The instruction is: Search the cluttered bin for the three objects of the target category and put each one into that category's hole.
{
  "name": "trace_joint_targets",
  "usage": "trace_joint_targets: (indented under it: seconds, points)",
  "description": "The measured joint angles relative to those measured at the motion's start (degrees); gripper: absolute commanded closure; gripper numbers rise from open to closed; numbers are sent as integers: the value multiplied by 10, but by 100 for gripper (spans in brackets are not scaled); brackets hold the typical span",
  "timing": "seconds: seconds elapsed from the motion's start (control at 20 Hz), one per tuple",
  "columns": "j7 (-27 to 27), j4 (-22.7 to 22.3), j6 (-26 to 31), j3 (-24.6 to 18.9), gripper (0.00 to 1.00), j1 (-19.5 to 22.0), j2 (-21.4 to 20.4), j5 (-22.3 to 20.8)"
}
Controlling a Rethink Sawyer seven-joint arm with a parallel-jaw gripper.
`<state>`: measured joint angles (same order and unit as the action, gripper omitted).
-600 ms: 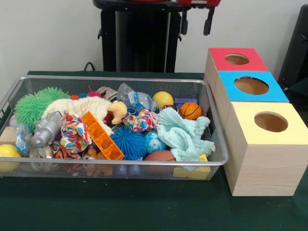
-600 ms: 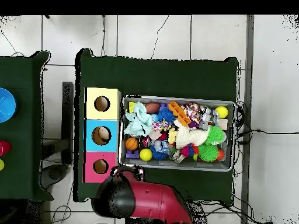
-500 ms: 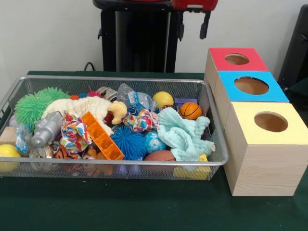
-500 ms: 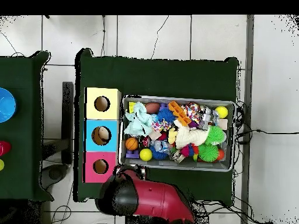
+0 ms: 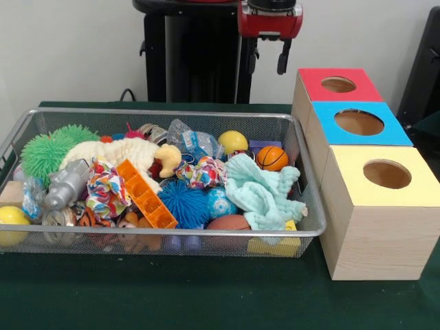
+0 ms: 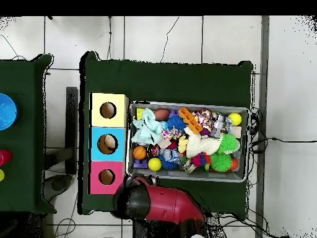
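Observation:
A wire mesh bin is packed with toys. Among them are a small basketball, a yellow ball, a blue spiky ball, a green spiky ball, a brown football and a pale blue cloth. Beside the bin stand three wooden boxes with holes on top: red, blue and yellow. My gripper hangs open and empty, high behind the bin's far right corner, near the red box.
The bin also holds an orange block, a silver figure, a cream plush and knotted rope balls. In the overhead view a second green table at the left carries a blue bowl.
The gripper has dropped further into the front view and shifted left, away from the red box. In the overhead view the arm has swung toward the bin.

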<state>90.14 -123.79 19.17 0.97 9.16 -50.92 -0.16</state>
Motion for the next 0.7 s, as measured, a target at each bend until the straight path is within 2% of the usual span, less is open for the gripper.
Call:
trace_joint_targets:
  seconds: [0.7]
  points:
    - [0,25,-80,-13,0,18,89,-17]
